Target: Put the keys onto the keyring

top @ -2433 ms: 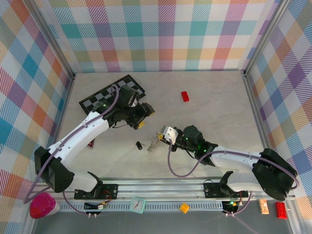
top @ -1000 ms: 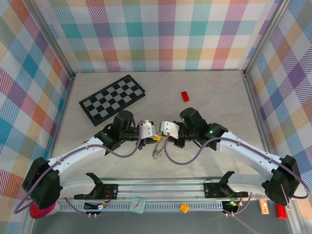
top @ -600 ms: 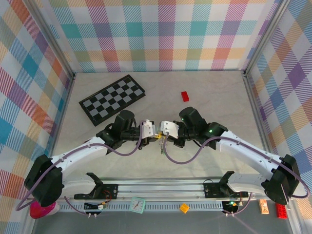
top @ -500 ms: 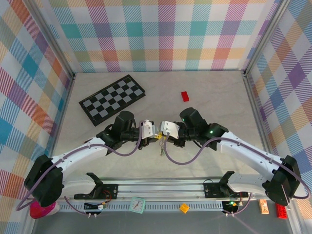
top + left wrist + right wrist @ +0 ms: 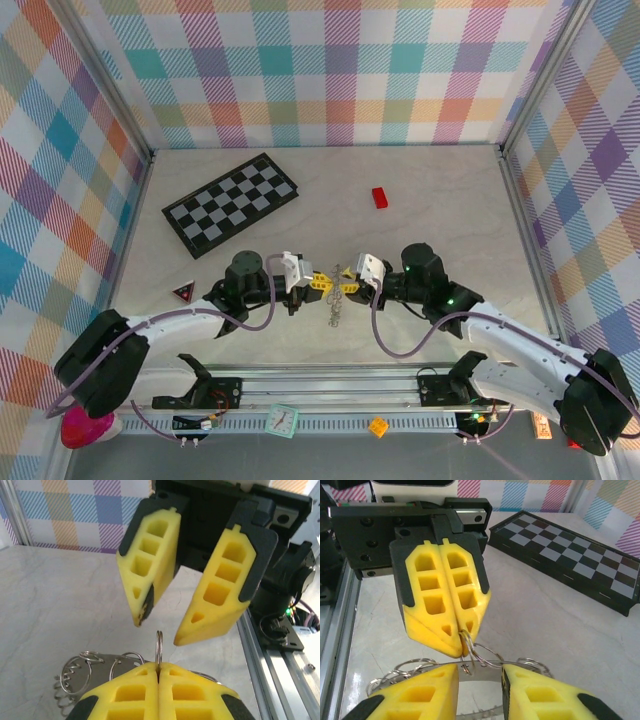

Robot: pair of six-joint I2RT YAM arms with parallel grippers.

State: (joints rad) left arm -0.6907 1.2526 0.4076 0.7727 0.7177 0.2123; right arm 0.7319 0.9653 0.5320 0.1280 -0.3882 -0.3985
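The keyring [image 5: 481,668], a wide silvery band with several small split rings on it, hangs between my two facing grippers [image 5: 335,303]. My left gripper [image 5: 159,669] is shut on one thin split ring [image 5: 159,647] of the keyring, and the band [image 5: 95,666] sags below it. From the right wrist, the left gripper [image 5: 462,650] pinches that ring [image 5: 468,639] at its tips. My right gripper [image 5: 479,671] is open, both fingertips short of the band, gripping nothing; it faces the left gripper [image 5: 157,630] closely. Neither the black-headed nor the green-headed key can be made out.
A folded chessboard [image 5: 230,203] lies at the back left and a red block [image 5: 380,197] at the back centre. A small red triangular piece [image 5: 182,292] sits beside the left arm. The metal rail [image 5: 330,385] runs along the near edge.
The left gripper has come down and toward the near edge, and the right one has risen and shifted right. The keyring now hangs from the left gripper, with the right jaws apart.
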